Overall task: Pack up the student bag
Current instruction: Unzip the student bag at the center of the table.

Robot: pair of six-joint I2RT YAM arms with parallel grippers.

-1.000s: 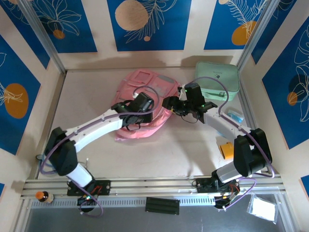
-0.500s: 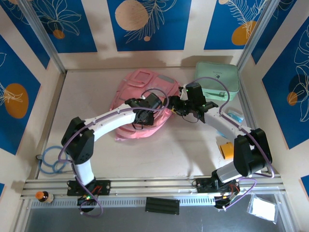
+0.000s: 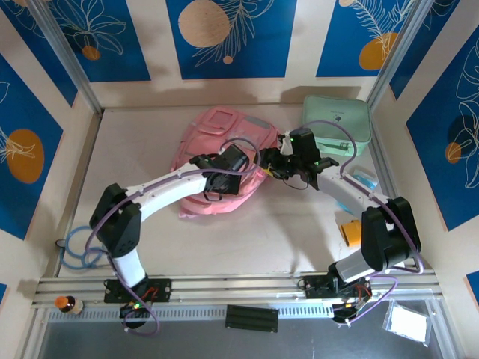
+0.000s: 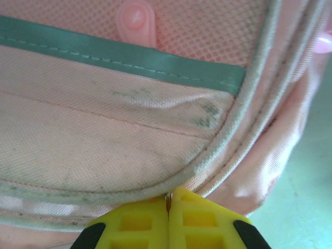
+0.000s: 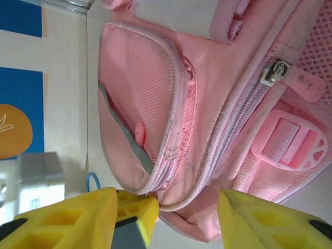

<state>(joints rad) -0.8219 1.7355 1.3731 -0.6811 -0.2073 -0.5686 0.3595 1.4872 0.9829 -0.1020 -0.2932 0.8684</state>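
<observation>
The large soft pink fabric student bag (image 3: 217, 131) lies on the table (image 3: 262, 232) just beside the mint green hard rectangular case (image 3: 337, 123). It has scuffed grey piping, teal trim and pink mesh. The left end effector (image 4: 167, 207) is clenched at the piping. The right end effector (image 5: 187, 207) is released, straddling the bag's edge.

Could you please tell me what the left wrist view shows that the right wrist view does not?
Left wrist, of the two: dark smudges below the teal trim of the large soft pink fabric student bag. Right wrist, of the two: the right gripper, fingers apart, a silver metal zip pull and a pink plastic strap buckle. Shared: the student bag and the left gripper, yellow fingers shut together at the pale piped edge.
</observation>
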